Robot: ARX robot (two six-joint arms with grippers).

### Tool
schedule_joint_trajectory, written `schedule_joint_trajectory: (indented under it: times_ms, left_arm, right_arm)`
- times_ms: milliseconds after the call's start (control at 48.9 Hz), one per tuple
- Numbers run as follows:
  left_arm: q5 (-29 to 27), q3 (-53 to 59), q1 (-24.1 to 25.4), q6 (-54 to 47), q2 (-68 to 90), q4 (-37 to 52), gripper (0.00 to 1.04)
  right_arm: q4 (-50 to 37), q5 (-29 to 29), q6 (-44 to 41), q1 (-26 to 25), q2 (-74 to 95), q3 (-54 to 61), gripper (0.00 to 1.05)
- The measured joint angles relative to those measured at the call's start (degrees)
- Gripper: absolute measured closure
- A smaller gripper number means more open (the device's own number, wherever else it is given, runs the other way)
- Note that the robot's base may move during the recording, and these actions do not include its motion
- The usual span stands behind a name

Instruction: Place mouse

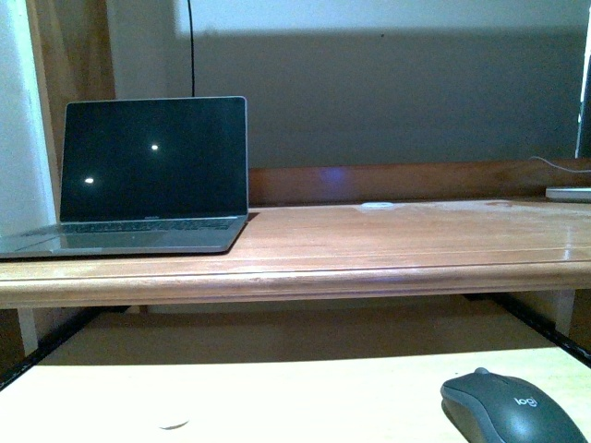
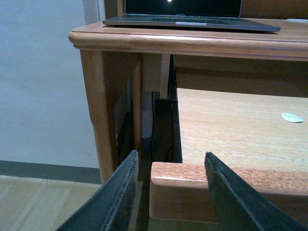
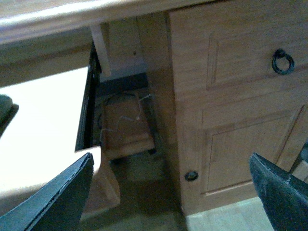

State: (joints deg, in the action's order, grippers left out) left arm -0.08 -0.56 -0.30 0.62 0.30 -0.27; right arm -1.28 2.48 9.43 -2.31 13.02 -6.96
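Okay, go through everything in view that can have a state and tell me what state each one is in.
Silver laptop with black screen: lid open, screen dark.
Pale wooden pull-out tray: slid out.
Small dark grey oval mouse: resting on the tray, not held.
Wooden drawer with black ring pull: closed.
Left end effector: open, empty.
Right end effector: open, empty.

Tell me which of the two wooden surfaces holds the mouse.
The lower, paler pull-out shelf holds the mouse, near its right end. The upper desk top carries the open laptop instead.
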Motion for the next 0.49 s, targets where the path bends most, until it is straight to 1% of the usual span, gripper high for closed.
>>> schedule_joint_trajectory:
  times_ms: [82, 143, 205, 287, 307, 348, 389, 491]
  left_arm:
    - [0.00, 0.00, 0.00, 0.00, 0.00, 0.00, 0.43]
    - [0.00, 0.00, 0.00, 0.00, 0.00, 0.00, 0.33]
    - [0.00, 0.00, 0.00, 0.00, -0.02, 0.00, 0.22]
    - [0.00, 0.00, 0.00, 0.00, 0.00, 0.00, 0.08]
    - [0.00, 0.00, 0.00, -0.04, -0.02, 0.00, 0.06]
    - [0.00, 0.00, 0.00, -0.11, -0.02, 0.00, 0.07]
    - [0.00, 0.00, 0.00, -0.09, 0.00, 0.00, 0.08]
    - [0.00, 0.00, 0.00, -0.11, 0.00, 0.00, 0.08]
  right_arm:
    - [-3.26, -0.02, 0.48, 0.15, 3.48, -2.97, 0.07]
    - [-6.08, 0.39, 0.57, 1.62, 6.05, -4.90, 0.07]
    - [-8.63, 1.44, 0.63, 4.31, 8.70, -6.45, 0.07]
    - [-11.43, 3.82, 0.17, 9.68, 12.02, -7.89, 0.07]
    - [-11.74, 4.20, 0.13, 10.49, 12.46, -8.02, 0.07]
    - [-12.94, 6.01, -0.37, 13.86, 14.19, -8.48, 0.07]
    - [-14.32, 7.96, -1.27, 17.55, 15.93, -8.76, 0.07]
    - [-18.58, 12.79, -4.02, 27.26, 21.20, -9.18, 0.07]
